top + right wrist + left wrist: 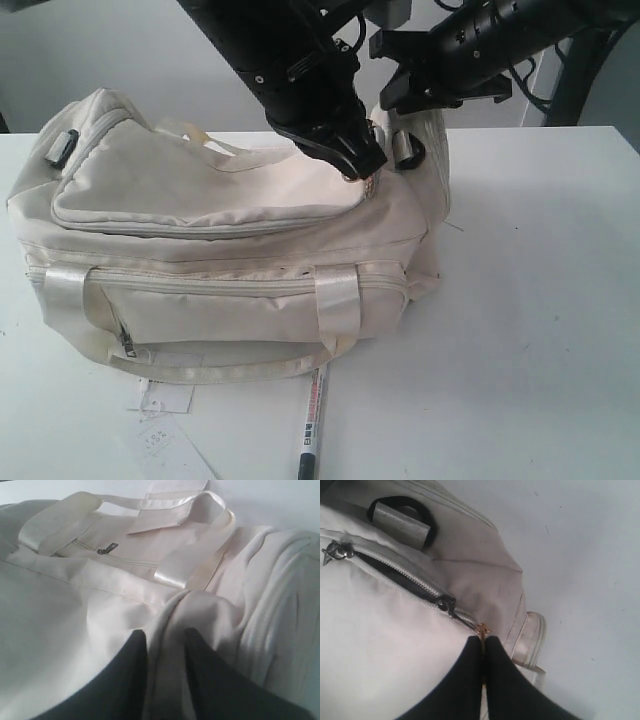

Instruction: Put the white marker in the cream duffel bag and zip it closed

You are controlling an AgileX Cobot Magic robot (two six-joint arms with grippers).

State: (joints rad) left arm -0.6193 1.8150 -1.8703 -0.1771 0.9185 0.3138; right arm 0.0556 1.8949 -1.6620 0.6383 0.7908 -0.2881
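Note:
The cream duffel bag [200,190] lies on the white table, its front pocket toward the camera. In front of it, outside the bag, the white marker [312,418] rests on the table with its dark cap toward the near edge. At the bag's right end, on top, my left gripper [362,165] [484,640] is shut on a gold zipper pull [482,629]. The top zipper is partly open, showing the dark lining [395,572]. My right gripper [398,100] [166,632] pinches a raised fold of cream fabric [200,605] at that same end.
White paper tags [165,402] lie on the table by the bag's front left corner. A black D-ring with a strap [402,522] sits near the zipper, and a second slider [335,552] is further along it. Bare table [540,300] stretches to the right of the bag.

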